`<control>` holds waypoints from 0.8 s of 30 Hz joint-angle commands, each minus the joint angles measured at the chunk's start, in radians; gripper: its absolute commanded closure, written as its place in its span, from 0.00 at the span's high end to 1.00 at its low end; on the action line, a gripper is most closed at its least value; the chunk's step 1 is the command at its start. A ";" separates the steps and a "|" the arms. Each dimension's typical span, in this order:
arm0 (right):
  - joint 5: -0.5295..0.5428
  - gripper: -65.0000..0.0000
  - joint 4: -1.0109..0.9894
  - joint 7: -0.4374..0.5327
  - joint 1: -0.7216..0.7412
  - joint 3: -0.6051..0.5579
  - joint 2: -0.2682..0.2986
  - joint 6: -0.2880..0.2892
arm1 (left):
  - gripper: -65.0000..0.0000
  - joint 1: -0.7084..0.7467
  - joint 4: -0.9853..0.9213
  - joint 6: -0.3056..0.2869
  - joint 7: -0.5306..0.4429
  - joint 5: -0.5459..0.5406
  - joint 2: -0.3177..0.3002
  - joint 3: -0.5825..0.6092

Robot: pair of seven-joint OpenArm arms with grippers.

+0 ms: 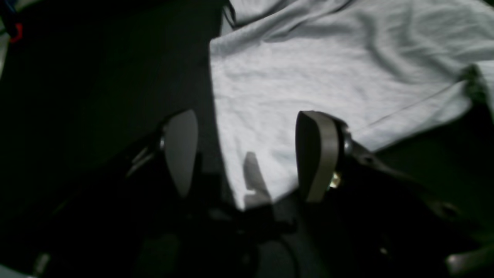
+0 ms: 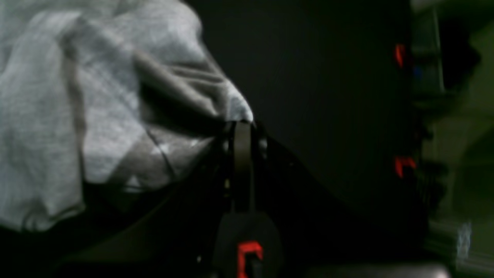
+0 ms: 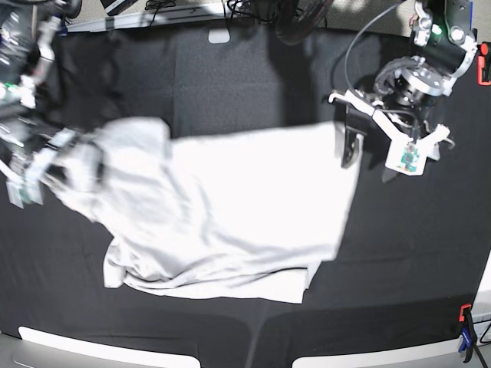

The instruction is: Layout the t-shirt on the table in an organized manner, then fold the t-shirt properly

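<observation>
The light grey t-shirt point(image 3: 230, 207) lies spread and wrinkled across the black table point(image 3: 230, 77), with no lettering showing. My left gripper point(image 3: 367, 157) is open at the shirt's far right corner. In the left wrist view its fingers point(image 1: 316, 154) straddle the shirt's edge point(image 1: 270, 116), and the left gripper point(image 1: 249, 154) holds nothing. My right gripper point(image 3: 90, 165) is at the shirt's left end. In the right wrist view the right gripper point(image 2: 242, 129) is shut on a bunched fold of the shirt point(image 2: 96, 116) and holds it high above the table.
A red clamp point(image 3: 483, 65) is on the table's right edge, and a red and blue clamp point(image 3: 465, 330) is at the front right corner. Red clamps point(image 2: 403, 166) also show in the right wrist view. Cables lie beyond the far edge point(image 3: 253, 11).
</observation>
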 commanded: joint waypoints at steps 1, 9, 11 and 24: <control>0.010 0.00 0.019 0.019 0.000 0.041 0.029 0.001 | 0.57 -0.002 0.016 0.004 -0.029 -0.018 -0.006 -0.001; 0.106 0.00 0.019 0.019 -0.047 0.230 0.079 0.049 | 0.57 -0.002 0.016 0.004 -0.030 -0.045 -0.006 0.000; 0.108 0.00 0.019 0.019 -0.069 0.258 0.089 0.049 | 0.57 -0.002 0.016 0.004 -0.018 -0.045 -0.006 0.000; 0.108 0.00 0.019 0.019 -0.114 0.371 0.095 0.048 | 0.49 -0.019 -0.010 -0.101 0.030 -0.187 -0.006 0.000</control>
